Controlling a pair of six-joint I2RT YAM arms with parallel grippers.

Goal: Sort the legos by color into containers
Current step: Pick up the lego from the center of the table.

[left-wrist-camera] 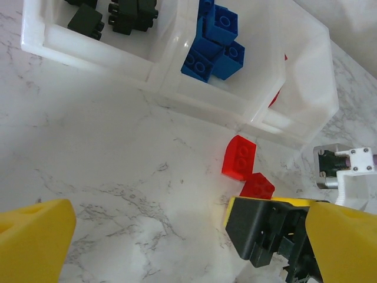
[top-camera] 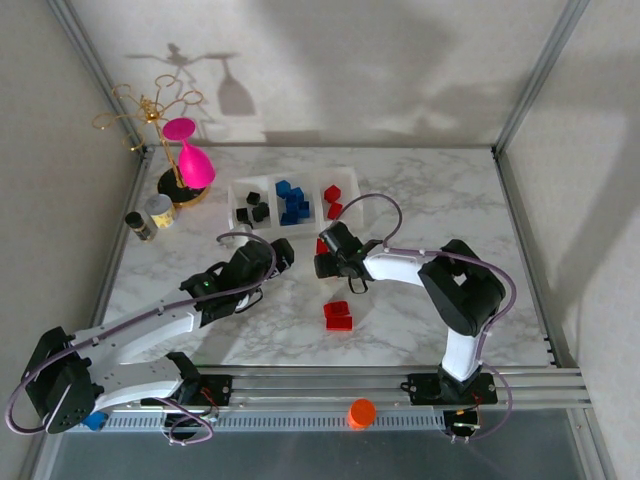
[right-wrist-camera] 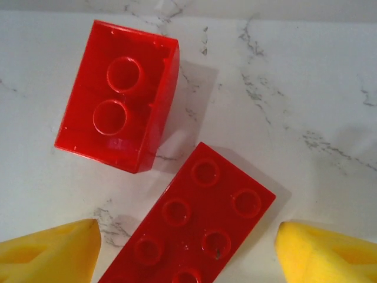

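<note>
The three joined clear containers [top-camera: 290, 205] stand at the back: black legos [left-wrist-camera: 112, 15] in the left one, blue legos [left-wrist-camera: 215, 41] in the middle, red legos [top-camera: 333, 200] in the right. A long red lego [right-wrist-camera: 194, 224] lies flat on the marble between the yellow fingers [right-wrist-camera: 50, 253] of my right gripper [top-camera: 323, 262], with a gap on each side. The jaws stand open. A shorter red lego [right-wrist-camera: 121, 94] lies just beyond it. My left gripper [top-camera: 283, 255] hovers open and empty just left of them, in front of the bins.
Two more red legos [top-camera: 338, 316] lie together on the table nearer the arm bases. A pink wine glass [top-camera: 195, 160] on a gold stand and two small jars [top-camera: 150, 215] occupy the back left. An orange cap [top-camera: 361, 412] sits on the front rail.
</note>
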